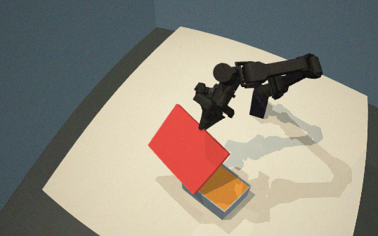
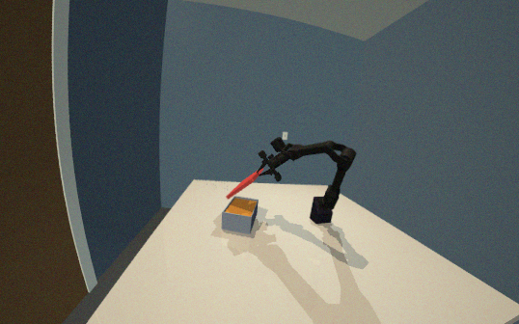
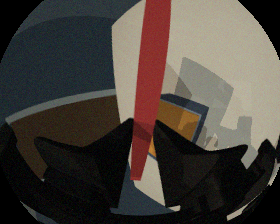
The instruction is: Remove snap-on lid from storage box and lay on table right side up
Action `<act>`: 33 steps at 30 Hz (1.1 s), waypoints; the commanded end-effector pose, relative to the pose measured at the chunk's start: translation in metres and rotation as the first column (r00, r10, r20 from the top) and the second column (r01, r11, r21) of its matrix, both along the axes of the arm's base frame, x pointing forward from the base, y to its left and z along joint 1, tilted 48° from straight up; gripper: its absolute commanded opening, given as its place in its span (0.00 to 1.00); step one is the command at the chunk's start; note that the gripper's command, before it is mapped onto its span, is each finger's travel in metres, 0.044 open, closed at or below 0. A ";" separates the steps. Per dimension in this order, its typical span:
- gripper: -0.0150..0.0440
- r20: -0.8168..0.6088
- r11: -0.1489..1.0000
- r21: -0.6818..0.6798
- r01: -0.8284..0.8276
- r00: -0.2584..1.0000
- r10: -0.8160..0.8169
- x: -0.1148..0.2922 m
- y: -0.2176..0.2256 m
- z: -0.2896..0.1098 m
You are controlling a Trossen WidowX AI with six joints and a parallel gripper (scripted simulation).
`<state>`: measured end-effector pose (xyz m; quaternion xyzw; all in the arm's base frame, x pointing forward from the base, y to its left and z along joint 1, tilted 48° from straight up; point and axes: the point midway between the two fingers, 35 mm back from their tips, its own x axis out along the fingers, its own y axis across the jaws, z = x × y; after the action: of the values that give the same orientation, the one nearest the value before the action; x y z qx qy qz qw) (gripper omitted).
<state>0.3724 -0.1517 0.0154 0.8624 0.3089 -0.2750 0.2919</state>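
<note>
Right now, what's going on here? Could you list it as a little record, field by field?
arm: one black arm, base on the table
gripper: shut on the red lid's edge
red lid: off the box, in the air, tilted
storage box: open, blue-grey walls, orange inside, on the table
lid versus box: apart, the lid's low end above the box
left to do: lay the lid flat on the table

The red lid (image 1: 187,149) looks like smooth, matt plastic, evenly coloured with no gloss, thin and rigid along its edge. The storage box (image 2: 238,221) has plain grey-blue walls of the same flat finish, and its orange inside is equally dull. The arm (image 2: 326,153) and gripper (image 1: 206,125) read as matt black, perhaps plastic or coated metal. The cream table (image 1: 95,165) is smooth and faintly satin.
</note>
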 end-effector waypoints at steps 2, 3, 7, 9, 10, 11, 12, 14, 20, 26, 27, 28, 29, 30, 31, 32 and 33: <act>0.25 0.013 1.000 -0.009 0.003 1.000 -0.003 -0.003 -0.011 -0.005; 0.25 0.013 1.000 -0.009 0.003 1.000 -0.003 -0.004 -0.013 -0.006; 0.25 0.013 1.000 -0.010 0.003 1.000 -0.003 -0.007 -0.018 -0.011; 0.25 0.013 1.000 -0.010 0.003 1.000 -0.003 -0.009 -0.021 -0.014; 0.25 0.013 1.000 -0.010 0.003 1.000 -0.003 -0.010 -0.022 -0.015; 0.25 0.013 1.000 -0.010 0.003 1.000 -0.003 -0.010 -0.023 -0.016; 0.25 0.013 1.000 -0.010 0.003 1.000 -0.003 -0.011 -0.025 -0.018; 0.25 0.013 1.000 -0.011 0.003 1.000 -0.003 -0.013 -0.027 -0.020; 0.25 0.013 1.000 -0.011 0.003 1.000 -0.003 -0.017 -0.035 -0.028; 0.25 0.013 1.000 -0.012 0.003 1.000 -0.003 -0.022 -0.043 -0.036; 0.25 0.013 1.000 -0.012 0.003 1.000 -0.003 -0.023 -0.045 -0.037; 0.25 0.013 1.000 -0.012 0.003 1.000 -0.003 -0.023 -0.046 -0.038; 0.25 0.013 1.000 -0.012 0.003 1.000 -0.003 -0.024 -0.048 -0.040; 0.25 0.013 1.000 -0.012 0.003 1.000 -0.003 -0.025 -0.049 -0.041; 0.25 0.013 1.000 -0.013 0.003 1.000 -0.003 -0.026 -0.050 -0.042; 0.25 0.012 1.000 -0.013 0.003 1.000 -0.003 -0.026 -0.052 -0.043; 0.25 0.012 1.000 -0.013 0.003 1.000 -0.003 -0.027 -0.053 -0.045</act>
<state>0.3444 -0.1932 -0.0298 0.8621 0.3102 -0.2777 0.2889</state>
